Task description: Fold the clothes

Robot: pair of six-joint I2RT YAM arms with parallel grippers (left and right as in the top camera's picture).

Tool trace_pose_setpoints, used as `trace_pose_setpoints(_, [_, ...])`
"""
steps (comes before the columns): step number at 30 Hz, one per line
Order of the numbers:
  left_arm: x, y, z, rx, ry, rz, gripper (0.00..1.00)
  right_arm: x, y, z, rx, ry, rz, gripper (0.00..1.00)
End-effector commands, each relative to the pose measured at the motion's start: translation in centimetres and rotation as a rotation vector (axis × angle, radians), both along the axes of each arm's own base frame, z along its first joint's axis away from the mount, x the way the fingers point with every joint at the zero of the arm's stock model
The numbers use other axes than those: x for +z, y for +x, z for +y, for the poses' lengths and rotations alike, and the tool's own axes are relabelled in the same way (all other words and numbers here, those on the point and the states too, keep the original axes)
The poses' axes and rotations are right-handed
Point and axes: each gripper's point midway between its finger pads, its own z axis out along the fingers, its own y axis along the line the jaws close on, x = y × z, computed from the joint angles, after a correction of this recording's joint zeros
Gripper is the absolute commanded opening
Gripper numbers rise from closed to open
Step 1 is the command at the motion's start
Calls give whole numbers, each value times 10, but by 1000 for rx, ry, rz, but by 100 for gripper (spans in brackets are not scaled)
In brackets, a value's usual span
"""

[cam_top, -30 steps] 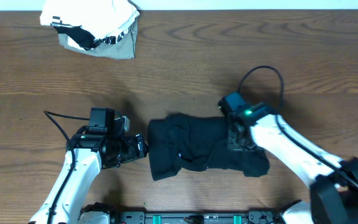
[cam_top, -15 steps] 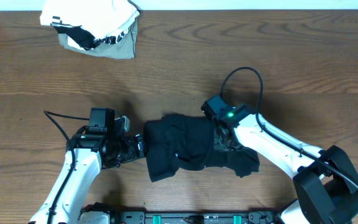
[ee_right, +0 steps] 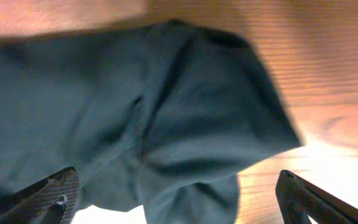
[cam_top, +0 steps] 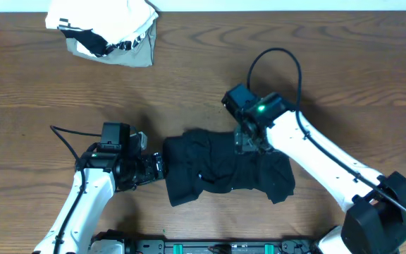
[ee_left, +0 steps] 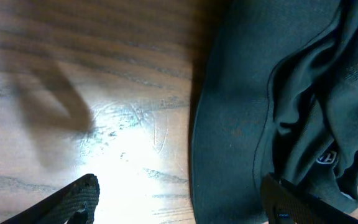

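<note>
Now, your right gripper (ee_right: 179, 202) stands with its fingers spread wide and empty, hovering over the crumpled black soft fabric garment (cam_top: 217, 173), whose bulging fold lies directly beneath them. Your left gripper (ee_left: 179, 199) is equally wide, holding nothing, the garment's rounded hem running between its fingertips over the brown wooden table (cam_top: 189, 85). Close carelessly and you may pinch several bunched layers together, dragging the whole heap instead of one edge.

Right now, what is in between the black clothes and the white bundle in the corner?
Nothing but bare wooden table lies between the black clothes and the white-and-grey bundle. The overhead view shows that.
</note>
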Motion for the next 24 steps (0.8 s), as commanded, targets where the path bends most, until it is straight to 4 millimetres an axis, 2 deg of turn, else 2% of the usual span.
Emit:
trace_pose_setpoints(1, [4,2,3,-7,13,-8,85,2,8,-29,-66,-42,10,99])
trace_pose_setpoints(5, [4,2,3,-7,13,-6,85,-5,1,-48,-155,-5,81,99])
trace_pose_setpoints(8, [4,2,3,-7,13,-7,85,-17,-6,-53,-196,34,129,99])
trace_pose_setpoints(13, [4,2,3,-6,13,-9,85,-50,-12,-24,-132,217,176,99])
trace_pose_setpoints(18, [4,2,3,-6,13,-7,85,-75,-17,-6,-124,335,178,99])
trace_pose_setpoints(20, [4,2,3,-6,13,-8,85,-79,-15,3,-117,388,172,91])
trace_pose_setpoints(24, [4,2,3,-6,13,-9,85,-77,-4,10,-102,416,130,58])
